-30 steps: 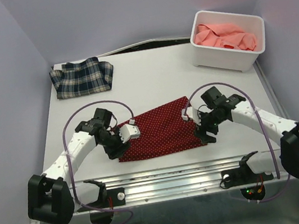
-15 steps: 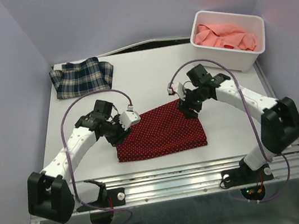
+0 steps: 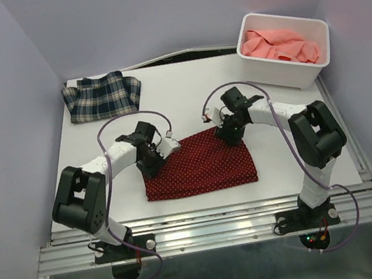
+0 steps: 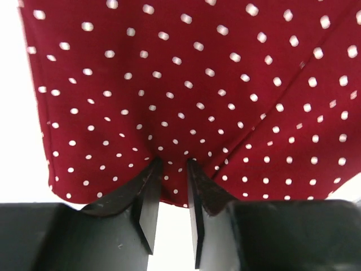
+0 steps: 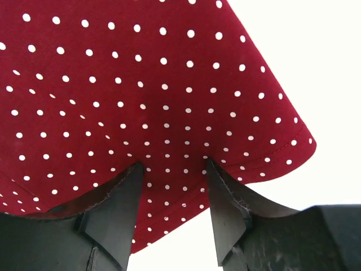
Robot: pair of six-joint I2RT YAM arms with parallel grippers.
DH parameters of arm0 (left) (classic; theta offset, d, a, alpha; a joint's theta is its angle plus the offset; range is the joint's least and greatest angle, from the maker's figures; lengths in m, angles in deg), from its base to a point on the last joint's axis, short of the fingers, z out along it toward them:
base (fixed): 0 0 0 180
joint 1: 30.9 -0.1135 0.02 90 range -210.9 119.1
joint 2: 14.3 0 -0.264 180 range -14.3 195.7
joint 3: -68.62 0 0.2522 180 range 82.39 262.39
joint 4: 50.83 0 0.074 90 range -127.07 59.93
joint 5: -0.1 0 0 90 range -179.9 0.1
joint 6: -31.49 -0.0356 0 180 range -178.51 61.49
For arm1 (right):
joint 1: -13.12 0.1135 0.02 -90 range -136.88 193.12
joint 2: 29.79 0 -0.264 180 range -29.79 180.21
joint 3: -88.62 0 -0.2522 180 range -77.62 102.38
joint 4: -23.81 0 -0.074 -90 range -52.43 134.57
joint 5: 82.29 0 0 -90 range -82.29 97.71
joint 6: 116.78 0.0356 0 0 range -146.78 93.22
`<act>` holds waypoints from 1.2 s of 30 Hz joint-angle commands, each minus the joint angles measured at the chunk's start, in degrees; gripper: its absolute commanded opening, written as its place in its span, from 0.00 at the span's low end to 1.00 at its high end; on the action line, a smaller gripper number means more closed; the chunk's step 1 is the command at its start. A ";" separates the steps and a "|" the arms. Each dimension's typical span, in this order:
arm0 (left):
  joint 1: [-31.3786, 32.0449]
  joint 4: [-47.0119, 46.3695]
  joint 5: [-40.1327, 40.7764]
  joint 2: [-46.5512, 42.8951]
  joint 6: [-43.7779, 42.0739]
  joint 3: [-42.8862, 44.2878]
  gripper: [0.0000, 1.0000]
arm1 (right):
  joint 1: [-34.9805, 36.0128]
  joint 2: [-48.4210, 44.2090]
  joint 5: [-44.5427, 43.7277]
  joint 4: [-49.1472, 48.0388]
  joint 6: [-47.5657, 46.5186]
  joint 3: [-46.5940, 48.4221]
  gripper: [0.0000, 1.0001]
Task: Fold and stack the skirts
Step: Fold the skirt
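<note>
Lying flat, the dark red dotted skirt (image 3: 201, 165) covers the near middle of the white table (image 3: 187, 104), with its wider edge toward the arm bases and its narrower edge away from them. The left gripper (image 4: 172, 164) is down at the skirt's far left corner. Its jaws are only narrowly spread, both tips touch the hem, and a strip of bare table shows between them. The cloth there looks flat rather than bunched. The right gripper (image 5: 174, 166) is at the far right corner with its jaws spread wider. Its tips press on the dotted fabric just inside the stitched hem, and the cloth between them also lies flat.

The plaid skirt (image 3: 101, 96) rests folded at the far left corner of the table, well apart from the red one. The salmon-pink skirt (image 3: 277, 46) is crumpled inside the white plastic bin (image 3: 279, 76) at the far right corner.
</note>
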 commanded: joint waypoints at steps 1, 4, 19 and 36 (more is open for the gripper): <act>1.57 -1.06 1.73 2.57 -0.25 -0.56 0.34 | 0.59 0.15 -3.80 -1.97 1.03 -2.13 0.55; 4.73 -0.62 2.70 2.39 -2.44 -1.44 0.34 | 0.59 3.66 -5.03 -2.41 1.83 1.73 0.54; 1.85 5.02 -15.82 -13.85 5.42 13.06 0.44 | 6.99 29.33 -5.48 -7.41 -0.10 40.58 0.58; -11.44 -8.26 9.27 -1.75 8.89 8.15 0.45 | 6.47 3.15 -0.39 2.85 22.28 27.42 0.65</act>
